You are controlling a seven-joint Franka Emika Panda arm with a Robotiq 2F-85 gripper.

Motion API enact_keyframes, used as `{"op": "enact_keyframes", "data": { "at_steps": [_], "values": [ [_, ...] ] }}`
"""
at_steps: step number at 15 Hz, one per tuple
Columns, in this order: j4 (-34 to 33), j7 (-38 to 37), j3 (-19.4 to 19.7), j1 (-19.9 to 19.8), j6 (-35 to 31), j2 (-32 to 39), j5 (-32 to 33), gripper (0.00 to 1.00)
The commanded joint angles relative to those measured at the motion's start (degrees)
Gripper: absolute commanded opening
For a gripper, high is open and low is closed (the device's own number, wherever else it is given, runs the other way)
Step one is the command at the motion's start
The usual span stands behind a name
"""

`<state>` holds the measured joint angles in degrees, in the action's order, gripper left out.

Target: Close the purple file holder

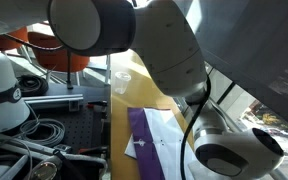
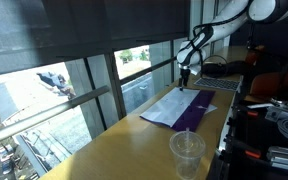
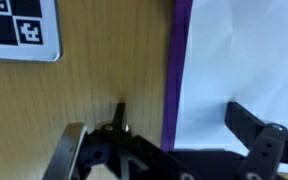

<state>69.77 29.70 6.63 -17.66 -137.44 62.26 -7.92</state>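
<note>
The purple file holder (image 2: pixel 194 110) lies open and flat on the wooden tabletop, with white sheets (image 2: pixel 169 103) showing inside it. It also shows in an exterior view (image 1: pixel 144 135), partly hidden by my arm. My gripper (image 2: pixel 185 76) is down at the tabletop at the holder's far end. In the wrist view my gripper (image 3: pixel 179 122) is open and empty. Its fingers straddle the holder's purple edge (image 3: pixel 180 70), one over the bare wood and one over the white paper (image 3: pixel 244 50).
A clear plastic cup (image 2: pixel 187 152) stands on the wood near the front. A black-and-white marker card (image 3: pixel 19 30) lies beside the holder. Windows run along one side of the table. Cables and equipment (image 2: pixel 274 120) crowd the opposite side.
</note>
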Motion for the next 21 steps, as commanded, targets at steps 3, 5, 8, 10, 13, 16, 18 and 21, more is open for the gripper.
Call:
{"op": "enact_keyframes", "data": {
  "at_steps": [3, 5, 8, 10, 13, 16, 18, 21],
  "values": [
    [-19.4, -5.4, -1.2, -0.5, 16.4, 7.8, -0.5, 1.0],
    [-20.0, -6.4, -3.6, -1.0, 22.2, 6.6, 1.7, 1.0],
    [-22.7, -6.1, -4.5, -1.2, 28.2, 7.2, 1.7, 1.0],
    [-23.2, -4.4, -4.4, -2.1, 29.4, 7.2, 2.0, 1.0],
    [-22.4, -0.8, -2.5, -2.0, 27.6, 6.8, 1.2, 1.0],
    [-22.8, 2.7, -2.7, -3.2, 26.1, 7.3, 0.4, 1.0],
    [-23.1, 4.4, -3.2, -4.1, 25.0, 7.9, -0.3, 1.0],
    [-23.4, 6.7, -3.9, -5.3, 23.2, 9.0, -1.3, 1.0]
  ]
}}
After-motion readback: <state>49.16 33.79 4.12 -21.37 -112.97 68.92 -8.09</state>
